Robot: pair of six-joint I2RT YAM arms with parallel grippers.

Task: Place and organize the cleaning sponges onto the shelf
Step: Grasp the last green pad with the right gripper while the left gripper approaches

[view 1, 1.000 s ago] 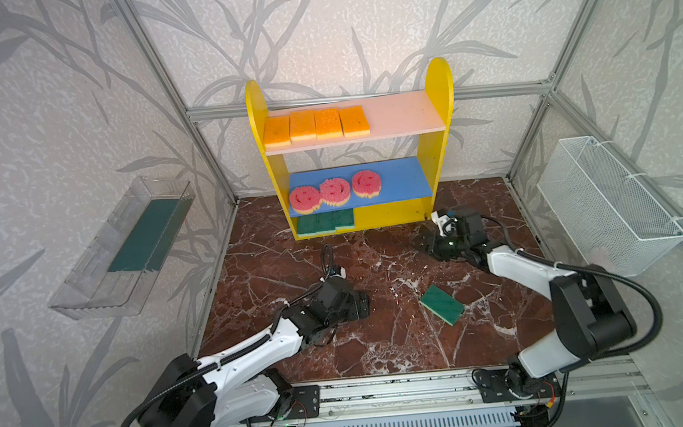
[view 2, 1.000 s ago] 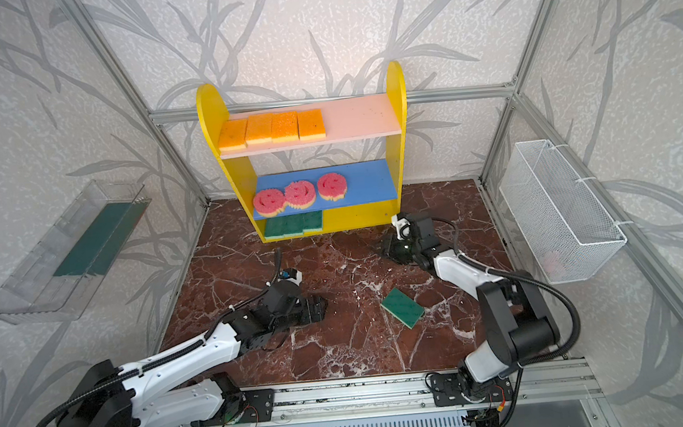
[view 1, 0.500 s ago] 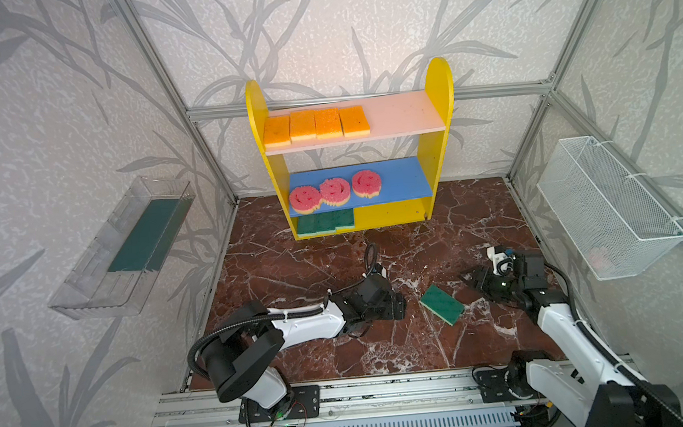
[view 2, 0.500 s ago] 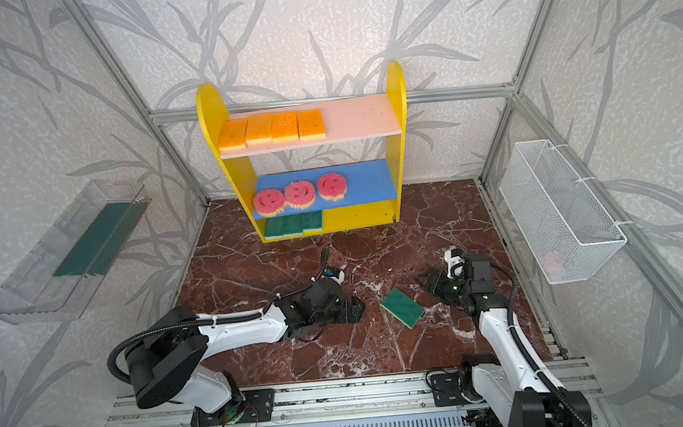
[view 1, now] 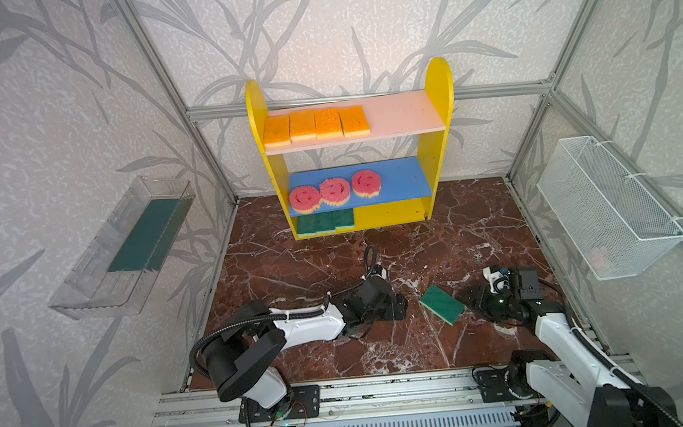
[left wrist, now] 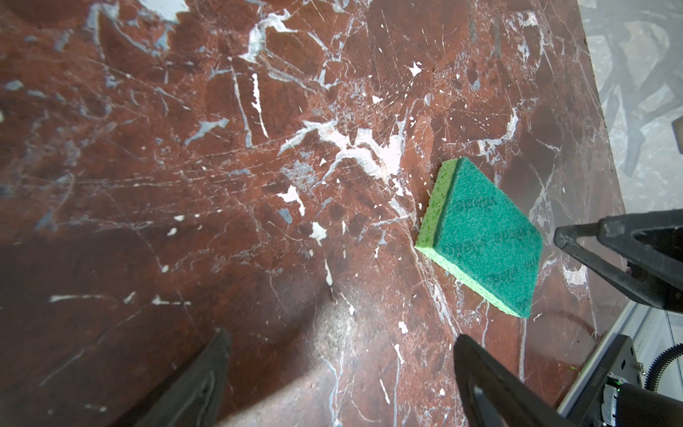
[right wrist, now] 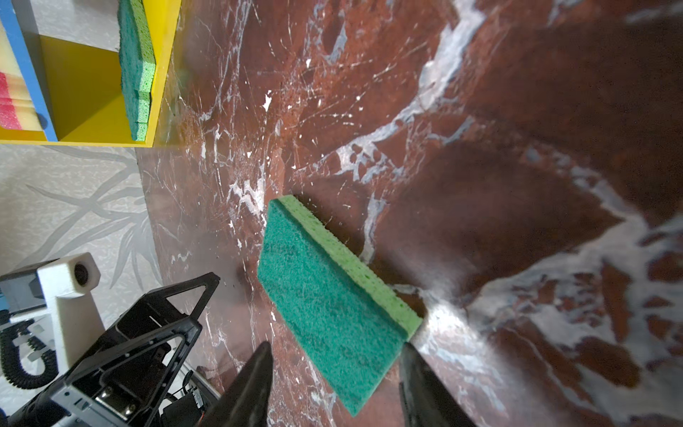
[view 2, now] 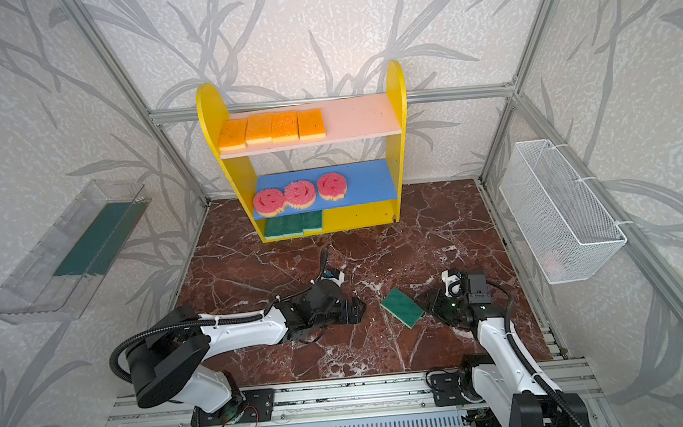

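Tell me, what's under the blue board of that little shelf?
Green-topped sponges lie side by side on the yellow base, toward its left end. The blue board hides their rear parts and anything behind them.

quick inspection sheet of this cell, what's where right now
surface: marble floor, one green-topped sponge lying flat between the arms
job's things: shelf holds four orange sponges on the pink board, three pink smiley sponges on the blue board, green sponges on the yellow base
clutter: nothing seen
grippers: left gripper open, short of that sponge; right gripper open, jaws astride its end
cables: black hose on the left arm, clear of the sponge
surroundings: clear tray with dark green strip on one wall, mesh basket opposite
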